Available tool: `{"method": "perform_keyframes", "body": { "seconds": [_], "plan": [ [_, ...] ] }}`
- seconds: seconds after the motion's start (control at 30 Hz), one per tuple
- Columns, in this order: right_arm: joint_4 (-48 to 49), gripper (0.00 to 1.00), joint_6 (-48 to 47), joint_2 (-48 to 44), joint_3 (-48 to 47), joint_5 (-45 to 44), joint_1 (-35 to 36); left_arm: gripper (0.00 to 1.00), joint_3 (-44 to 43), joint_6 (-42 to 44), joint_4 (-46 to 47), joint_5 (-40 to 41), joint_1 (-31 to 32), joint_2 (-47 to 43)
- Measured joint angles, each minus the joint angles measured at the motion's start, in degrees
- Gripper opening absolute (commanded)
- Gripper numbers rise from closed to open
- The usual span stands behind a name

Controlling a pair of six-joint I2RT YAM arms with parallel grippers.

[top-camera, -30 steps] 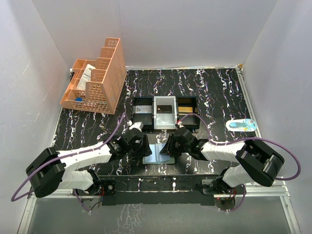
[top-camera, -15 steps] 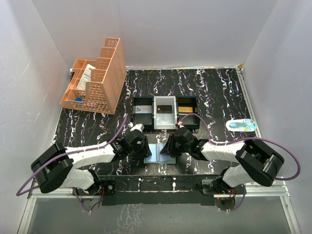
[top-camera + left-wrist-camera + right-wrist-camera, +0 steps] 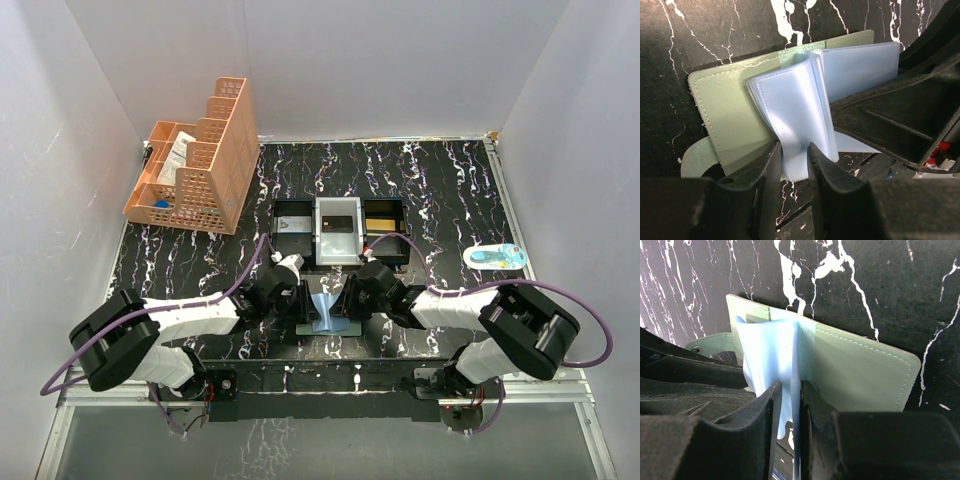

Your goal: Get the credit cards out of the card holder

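The card holder (image 3: 327, 308) lies open on the black marble table between my two grippers. Its grey-green cover (image 3: 727, 117) is spread flat, and its pale blue inner sleeves (image 3: 795, 115) stand up bunched in the middle. My left gripper (image 3: 793, 162) is shut on the lower edge of the sleeves. My right gripper (image 3: 788, 402) is shut on the same sleeves from the other side, next to the green cover (image 3: 855, 372). In the top view the left gripper (image 3: 306, 300) and the right gripper (image 3: 349, 300) almost touch. No separate card shows.
The black-and-white three-compartment tray (image 3: 293, 212) stands just behind the holder. The orange lattice organiser (image 3: 195, 160) is at the back left. A small white and blue object (image 3: 495, 256) lies at the right. The holder's green strap (image 3: 695, 157) sticks out at the left.
The blue sleeves lay only partly flat before; now they stand up pinched between both grippers. My left gripper has moved right to the holder's middle. The right gripper has hardly moved.
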State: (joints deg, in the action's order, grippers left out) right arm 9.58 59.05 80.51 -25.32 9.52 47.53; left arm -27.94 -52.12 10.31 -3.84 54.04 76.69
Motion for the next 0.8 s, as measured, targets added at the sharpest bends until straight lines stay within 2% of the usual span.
{"method": "perform_keyframes", "body": {
  "seconds": [0.2,0.37,0.47,0.63,0.8],
  "plan": [
    [-0.85,0.22,-0.57,-0.24,-0.31,0.09,0.0,0.2,-0.11,-0.22,-1.29,0.13,0.02,1.05],
    [-9.18,0.4,-2.64,-3.34,-3.17,-1.6,0.04,0.23,-0.94,-0.46,-6.91,2.89,0.15,-0.61],
    [-15.02,0.47,-3.41,-7.52,-4.81,-5.11,0.07,0.26,-0.94,-0.24,-10.93,4.92,0.15,-3.04],
    [-24.63,0.47,-3.56,-14.82,-6.19,-13.11,0.09,0.27,-0.94,0.59,-16.06,7.15,0.15,-8.11],
    [-28.61,0.39,-3.72,-19.74,-6.43,-16.24,0.07,0.3,-1.2,1.2,-19.54,8.79,0.15,-11.56]
  ]
}}
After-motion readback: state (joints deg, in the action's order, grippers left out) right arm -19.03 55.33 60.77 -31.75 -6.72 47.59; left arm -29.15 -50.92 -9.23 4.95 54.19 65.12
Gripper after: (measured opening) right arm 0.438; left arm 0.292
